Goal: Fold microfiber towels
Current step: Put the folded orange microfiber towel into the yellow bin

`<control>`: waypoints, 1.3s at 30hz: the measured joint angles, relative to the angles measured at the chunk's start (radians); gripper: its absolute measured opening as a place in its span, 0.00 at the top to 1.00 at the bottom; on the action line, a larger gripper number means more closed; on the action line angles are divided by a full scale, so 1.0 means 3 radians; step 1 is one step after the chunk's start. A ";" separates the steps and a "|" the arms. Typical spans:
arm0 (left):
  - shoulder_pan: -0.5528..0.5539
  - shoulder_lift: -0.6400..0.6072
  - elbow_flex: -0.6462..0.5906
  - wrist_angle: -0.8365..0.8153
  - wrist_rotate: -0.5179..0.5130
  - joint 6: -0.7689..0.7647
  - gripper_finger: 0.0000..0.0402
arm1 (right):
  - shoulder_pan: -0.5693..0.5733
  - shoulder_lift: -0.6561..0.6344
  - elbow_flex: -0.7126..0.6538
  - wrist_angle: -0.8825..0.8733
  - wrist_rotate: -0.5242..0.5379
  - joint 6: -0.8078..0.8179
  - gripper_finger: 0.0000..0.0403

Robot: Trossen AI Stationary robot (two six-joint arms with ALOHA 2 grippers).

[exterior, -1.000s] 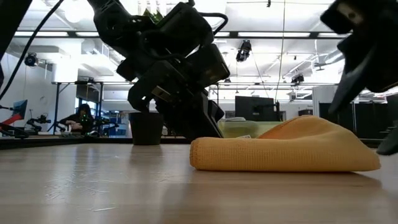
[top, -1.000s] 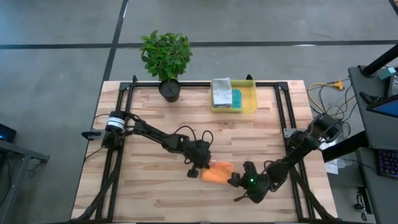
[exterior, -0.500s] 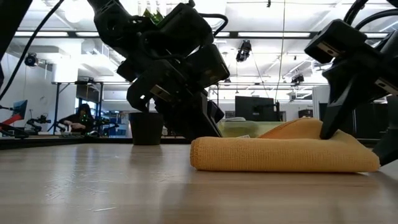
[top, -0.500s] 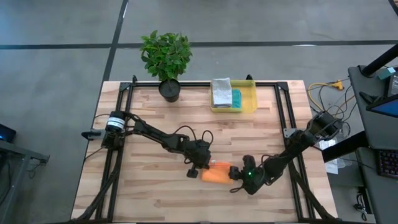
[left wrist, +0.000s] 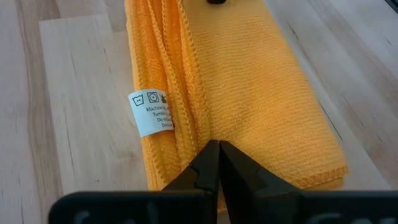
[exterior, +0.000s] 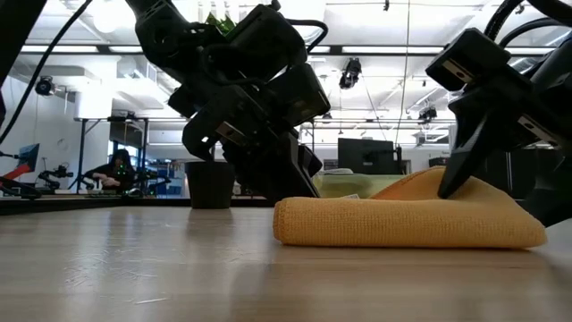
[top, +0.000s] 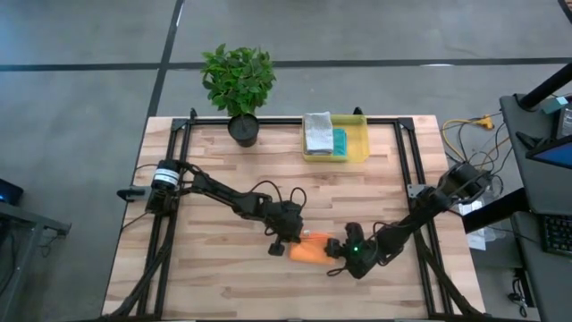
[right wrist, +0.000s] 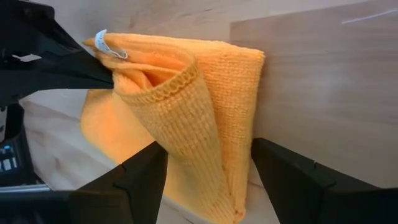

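Between the right pincer's [right wrist: 208, 180] spread fingers lies the orange towel [right wrist: 186, 106]

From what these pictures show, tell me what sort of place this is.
Most likely a robotics lab or workshop. The butcher-block table stands on a bare concrete floor and carries two framed-in robot arms; in the low view, desks with monitors and a seated person sit under strip lighting.

Folded orange towel [top: 311, 251] hemmed in: left gripper [top: 288, 238] pressed closed at one end, right gripper [top: 337, 253] straddling the other with fingers spread. Bare table [top: 214, 277] toward near edge. Plant pot [top: 243, 130] and yellow bin [top: 356, 148] at far edge.
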 joint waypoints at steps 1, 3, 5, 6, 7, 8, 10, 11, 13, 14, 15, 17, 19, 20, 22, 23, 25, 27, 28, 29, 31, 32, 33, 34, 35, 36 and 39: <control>0.0000 0.0000 0.0000 0.0000 0.0001 0.0000 1.00 | 0.0000 0.0017 0.0000 0.0029 0.0010 -0.0004 0.41; 0.0000 0.0000 0.0000 0.0000 0.0000 0.0000 1.00 | -0.0001 0.0036 0.0000 0.0062 0.0026 -0.0005 0.41; 0.0000 0.0000 0.0000 0.0000 0.0000 -0.0001 1.00 | -0.0003 0.0046 0.0000 0.0079 0.0025 -0.0017 0.41; 0.0000 0.0000 0.0000 0.0000 0.0001 -0.0001 1.00 | -0.0004 0.0046 0.0000 0.0084 0.0021 -0.0040 0.41; 0.0000 0.0000 0.0001 0.0000 0.0000 -0.0001 1.00 | -0.0004 0.0048 0.0000 0.0094 0.0020 -0.0073 0.42; 0.0000 0.0000 0.0000 0.0000 0.0000 -0.0001 1.00 | -0.0004 0.0049 -0.0001 0.0106 0.0020 -0.0109 0.43; 0.0000 0.0000 0.0001 0.0000 0.0000 -0.0003 1.00 | -0.0004 0.0054 -0.0005 0.0134 0.0013 -0.0198 0.46; 0.0000 0.0000 0.0001 0.0000 0.0001 -0.0003 1.00 | -0.0004 0.0055 -0.0010 0.0154 0.0009 -0.0235 0.48; 0.0000 0.0000 0.0001 0.0000 0.0001 -0.0004 1.00 | -0.0004 0.0061 -0.0014 0.0170 0.0004 -0.0296 0.52; 0.0000 0.0000 0.0001 0.0000 0.0001 -0.0005 1.00 | -0.0005 0.0064 -0.0015 0.0173 -0.0001 -0.0313 0.55; 0.0000 0.0000 0.0001 0.0001 0.0001 -0.0005 1.00 | -0.0005 0.0066 -0.0017 0.0176 0.0003 -0.0316 0.58; 0.0000 0.0000 0.0001 0.0001 0.0000 -0.0005 1.00 | 0.0000 0.0071 -0.0020 0.0179 0.0024 -0.0317 0.63; 0.0000 0.0000 0.0001 0.0001 0.0001 -0.0009 1.00 | 0.0001 0.0074 -0.0023 0.0179 0.0023 -0.0356 0.68; 0.0000 0.0000 0.0001 0.0000 0.0001 -0.0011 1.00 | 0.0001 0.0076 -0.0024 0.0179 0.0024 -0.0389 0.70; 0.0000 0.0000 0.0001 0.0001 0.0001 -0.0013 1.00 | 0.0001 0.0074 -0.0026 0.0185 0.0022 -0.0480 0.75; 0.0000 0.0000 0.0001 0.0002 0.0000 -0.0014 1.00 | 0.0001 0.0074 -0.0030 0.0194 0.0022 -0.0540 0.77; 0.0000 -0.0003 0.0003 0.0002 -0.0005 -0.0013 1.00 | 0.0001 0.0075 -0.0033 0.0218 0.0021 -0.0661 0.82; 0.0002 -0.0044 0.0011 -0.0024 -0.0067 -0.0011 1.00 | 0.0001 0.0077 -0.0035 0.0256 0.0022 -0.0742 0.86; 0.0009 -0.0099 0.0014 -0.0042 -0.0128 -0.0011 1.00 | 0.0001 0.0078 -0.0034 0.0265 0.0023 -0.0758 0.89; 0.0015 -0.0150 0.0026 -0.0054 -0.0163 -0.0011 1.00 | 0.0001 0.0079 -0.0035 0.0273 0.0023 -0.0775 0.91; 0.0037 -0.0326 0.0068 -0.0035 -0.0271 -0.0011 1.00 | 0.0001 0.0070 -0.0034 0.0306 0.0025 -0.0827 0.95; 0.0052 -0.0436 0.0077 -0.0030 -0.0308 -0.0010 1.00 | 0.0000 0.0060 -0.0036 0.0326 0.0025 -0.0867 0.96; 0.0063 -0.0552 0.0102 -0.0012 -0.0345 -0.0005 1.00 | 0.0000 0.0044 -0.0037 0.0336 0.0024 -0.0919 0.96; 0.0079 -0.0674 0.0114 0.0014 -0.0390 -0.0003 1.00 | -0.0002 0.0011 -0.0037 0.0340 0.0020 -0.0991 0.97; 0.0097 -0.0790 0.0118 0.0021 -0.0416 -0.0002 1.00 | -0.0004 -0.0025 -0.0043 0.0334 0.0004 -0.1078 0.97; 0.0114 -0.0906 0.0124 0.0024 -0.0452 -0.0001 1.00 | -0.0010 -0.0057 -0.0044 0.0317 -0.0003 -0.1155 0.97; 0.0204 -0.1235 0.0124 0.0017 -0.0461 0.0023 1.00 | -0.0054 -0.0285 -0.0049 0.0254 -0.0046 -0.1471 0.97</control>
